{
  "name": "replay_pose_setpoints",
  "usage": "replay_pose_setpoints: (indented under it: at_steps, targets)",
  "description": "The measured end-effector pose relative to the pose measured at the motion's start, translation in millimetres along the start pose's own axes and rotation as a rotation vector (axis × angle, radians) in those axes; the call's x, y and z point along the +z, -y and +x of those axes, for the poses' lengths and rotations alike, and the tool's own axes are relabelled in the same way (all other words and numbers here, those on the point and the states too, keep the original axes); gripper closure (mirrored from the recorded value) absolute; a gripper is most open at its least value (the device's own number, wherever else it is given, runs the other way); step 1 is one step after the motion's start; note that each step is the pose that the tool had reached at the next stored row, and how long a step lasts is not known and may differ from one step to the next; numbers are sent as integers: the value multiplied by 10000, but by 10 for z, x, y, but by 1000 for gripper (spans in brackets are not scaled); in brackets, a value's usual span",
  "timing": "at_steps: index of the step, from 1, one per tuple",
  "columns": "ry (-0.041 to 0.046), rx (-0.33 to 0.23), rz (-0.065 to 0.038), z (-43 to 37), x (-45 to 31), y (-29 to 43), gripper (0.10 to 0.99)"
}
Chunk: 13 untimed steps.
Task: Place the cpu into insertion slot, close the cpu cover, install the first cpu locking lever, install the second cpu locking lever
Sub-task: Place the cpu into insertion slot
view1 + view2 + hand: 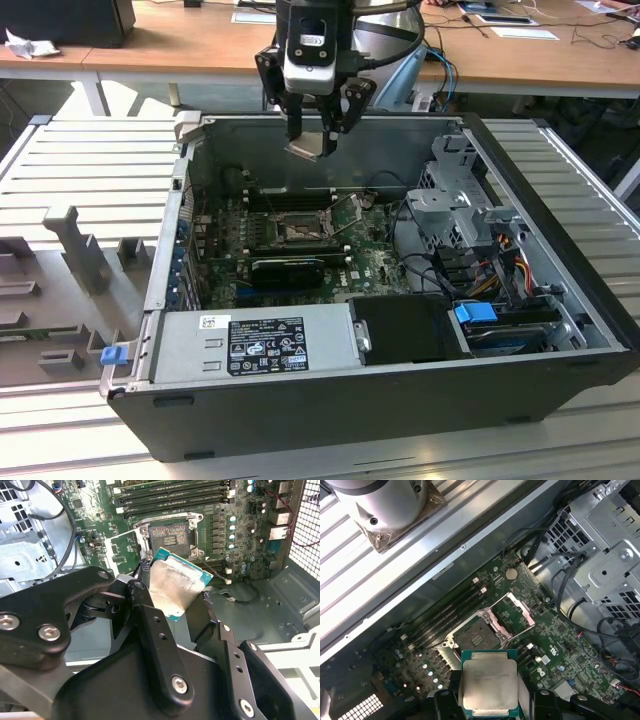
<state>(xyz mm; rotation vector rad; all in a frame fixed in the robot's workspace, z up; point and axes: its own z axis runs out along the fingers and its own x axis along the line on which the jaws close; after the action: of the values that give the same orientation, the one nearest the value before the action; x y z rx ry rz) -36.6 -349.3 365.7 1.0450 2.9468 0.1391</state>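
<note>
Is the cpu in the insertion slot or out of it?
Out. The gripper holds the cpu in the air; the insertion slot lies bare, with the cpu cover swung open.

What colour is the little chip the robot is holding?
The cpu is silver-grey with a teal-green edge, best in the first wrist view.
</note>
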Motion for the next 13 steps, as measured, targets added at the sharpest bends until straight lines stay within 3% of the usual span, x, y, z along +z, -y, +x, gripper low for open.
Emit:
replay_pose_setpoints:
  at_steps: [8, 13]
  targets:
    - [63, 704, -12, 0, 8, 1, 557]
    - [152, 1718, -31, 0, 15, 1, 557]
